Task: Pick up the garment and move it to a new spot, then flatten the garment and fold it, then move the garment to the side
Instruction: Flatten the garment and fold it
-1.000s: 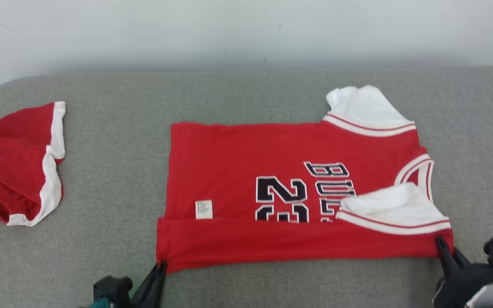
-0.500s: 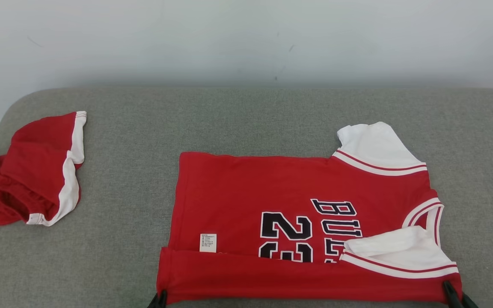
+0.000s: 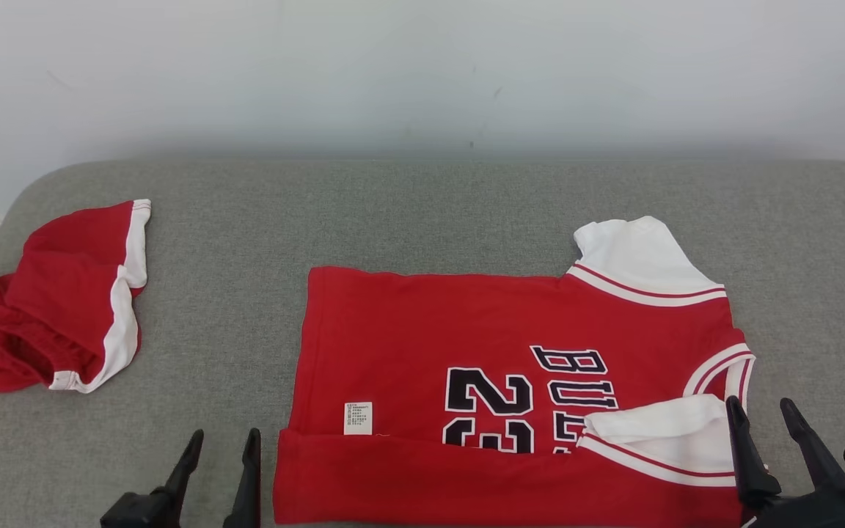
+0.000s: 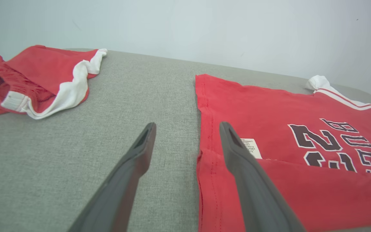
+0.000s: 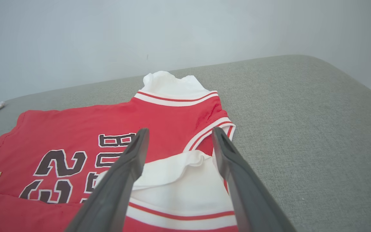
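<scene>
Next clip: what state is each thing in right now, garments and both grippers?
Jersey: flat, near edge folded over its front, one white sleeve folded in.
Shorts: crumpled heap, lying apart at the left.
Left gripper: jaws open, empty, by the jersey's hem corner.
Right gripper: jaws open, empty, by the folded sleeve.

Red jersey (image 3: 408, 330), white sleeves (image 3: 635, 253), grey cushion (image 3: 393, 213)

The red jersey (image 3: 408, 330) shows "23" and "BUL".

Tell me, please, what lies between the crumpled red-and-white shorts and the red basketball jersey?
Bare grey fabric cushion separates the red-and-white shorts from the red basketball jersey, clearest in the head view.
</scene>
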`<state>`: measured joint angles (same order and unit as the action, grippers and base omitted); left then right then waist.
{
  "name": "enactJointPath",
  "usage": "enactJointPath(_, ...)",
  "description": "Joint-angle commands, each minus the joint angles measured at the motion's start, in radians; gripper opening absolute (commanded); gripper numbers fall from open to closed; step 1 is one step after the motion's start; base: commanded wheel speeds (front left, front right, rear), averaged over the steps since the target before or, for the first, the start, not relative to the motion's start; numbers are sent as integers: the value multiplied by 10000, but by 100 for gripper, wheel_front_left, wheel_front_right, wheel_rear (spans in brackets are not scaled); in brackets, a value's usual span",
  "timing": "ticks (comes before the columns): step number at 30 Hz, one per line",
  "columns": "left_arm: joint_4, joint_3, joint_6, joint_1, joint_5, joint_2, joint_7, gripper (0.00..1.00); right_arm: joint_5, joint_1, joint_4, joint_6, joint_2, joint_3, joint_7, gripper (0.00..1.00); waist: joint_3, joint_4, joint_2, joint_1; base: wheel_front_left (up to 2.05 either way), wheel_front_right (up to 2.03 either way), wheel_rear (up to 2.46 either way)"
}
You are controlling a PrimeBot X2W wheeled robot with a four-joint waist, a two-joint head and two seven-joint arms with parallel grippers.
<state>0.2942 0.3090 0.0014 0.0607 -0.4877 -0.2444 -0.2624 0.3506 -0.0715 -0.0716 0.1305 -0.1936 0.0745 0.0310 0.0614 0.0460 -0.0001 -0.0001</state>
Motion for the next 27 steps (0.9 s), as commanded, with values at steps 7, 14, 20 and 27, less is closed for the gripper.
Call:
enactJointPath(7,-1207,-1141,250,-375,1224,84,-31,100,-231,456,39,1,379,-453,-1368,100,-304,27,1,1,0,0,0)
enactJointPath(14,-1438,-1667,290,-617,1596,161,-32,100,-481,530,-29,1,627,-694,-1941,100,-441,-46,1,1,0,0,0)
enactJointPath(20,-1542,-1980,280,-859,1746,227,-32,100,-700,383,11,1,719,-722,-2259,100,-541,-106,1,1,0,0,0)
enactJointPath(27,-1685,-2100,289,-1071,1963,257,-32,100,-894,148,117,1,845,-751,-2451,100,-646,-148,1,1,0,0,0)
